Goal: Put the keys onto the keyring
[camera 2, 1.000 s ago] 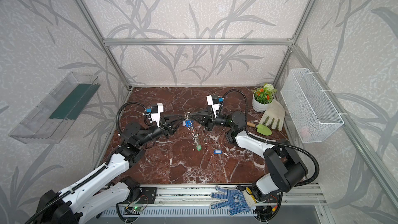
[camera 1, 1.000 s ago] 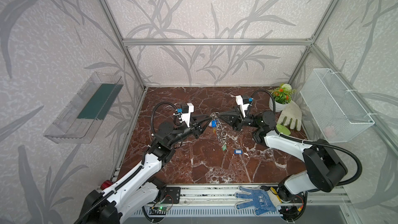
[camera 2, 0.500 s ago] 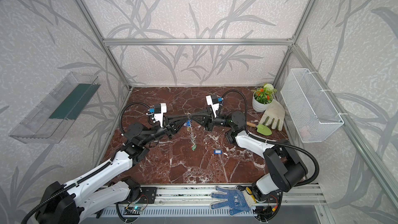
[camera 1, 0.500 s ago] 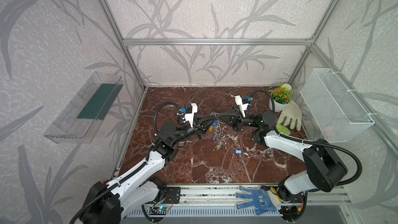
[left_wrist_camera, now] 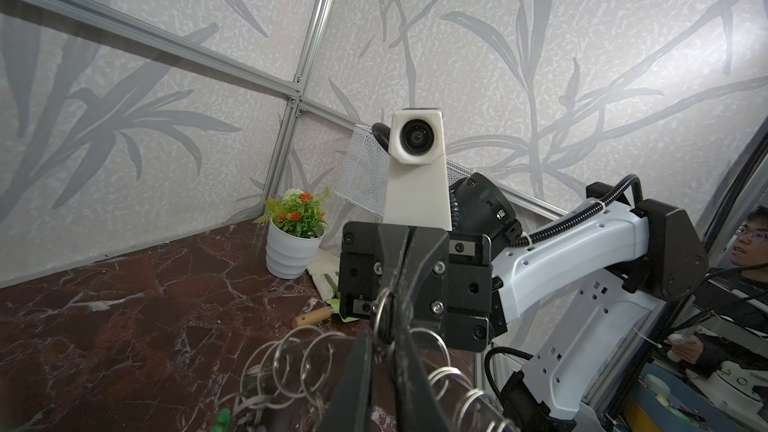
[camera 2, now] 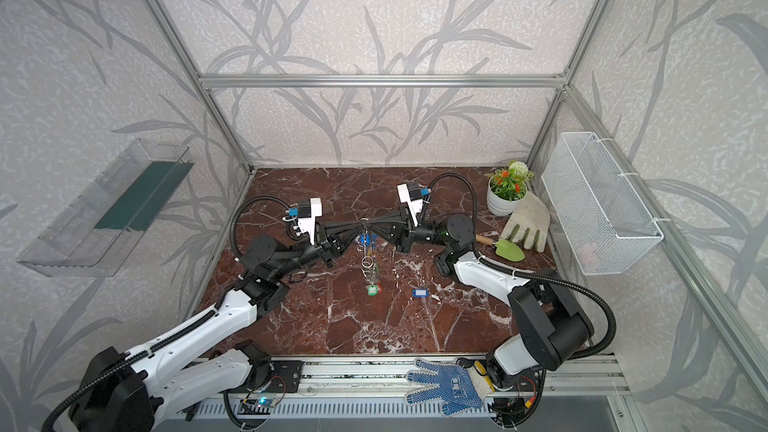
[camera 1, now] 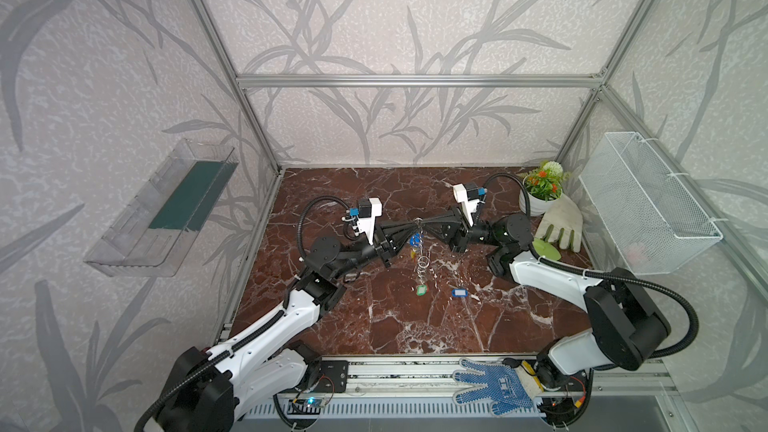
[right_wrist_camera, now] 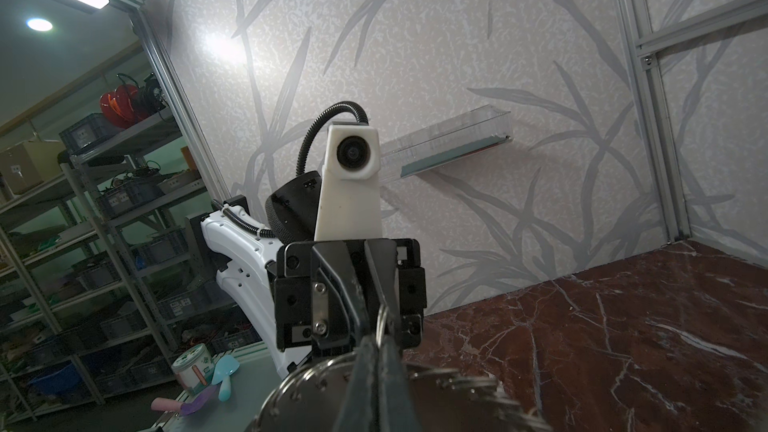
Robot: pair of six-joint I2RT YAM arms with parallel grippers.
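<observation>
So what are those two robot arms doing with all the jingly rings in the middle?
They are holding the keyring up in the air between them. The right tool is shut on its flat disc, and the left tool seems to pinch one of the small wire rings at its rim. A few keys with coloured tags hang below, the green-tagged key lowest. One blue-tagged key lies alone on the table, not yet on the ring.

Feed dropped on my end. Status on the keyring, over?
Left gripper and right gripper both shut on keyring, held aloft. One blue-tagged key loose on the table. Nothing in the way.
</observation>
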